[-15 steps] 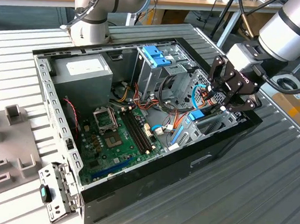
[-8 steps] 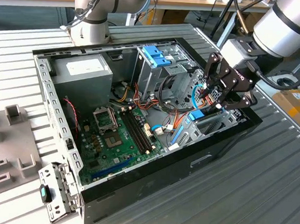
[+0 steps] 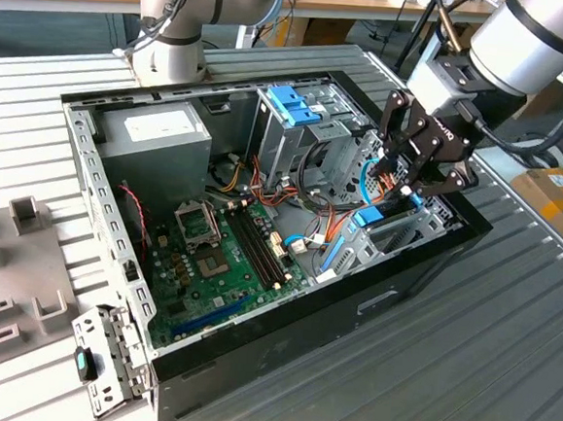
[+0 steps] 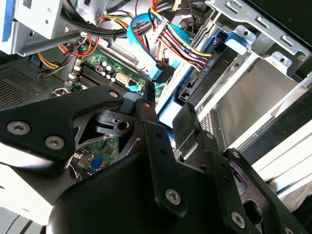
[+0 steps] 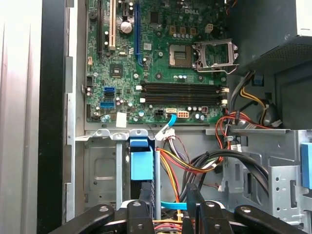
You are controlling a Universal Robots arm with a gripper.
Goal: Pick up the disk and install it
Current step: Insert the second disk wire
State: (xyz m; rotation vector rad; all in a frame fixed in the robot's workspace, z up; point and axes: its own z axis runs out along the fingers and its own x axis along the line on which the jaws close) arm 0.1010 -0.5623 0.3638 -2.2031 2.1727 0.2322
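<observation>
While the disk (image 3: pixel 371 218) is sitting in the computer case (image 3: pixel 391 302), the gripper (image 3: pixel 412 182) is hanging just above it, fingers apart.

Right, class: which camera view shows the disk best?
The second wrist view: the disk's light-blue frame and dark edge run lengthwise, close up, beside the metal bay. The exterior view shows its blue end under the gripper. The first wrist view shows it edge-on, a blue strip.
</observation>
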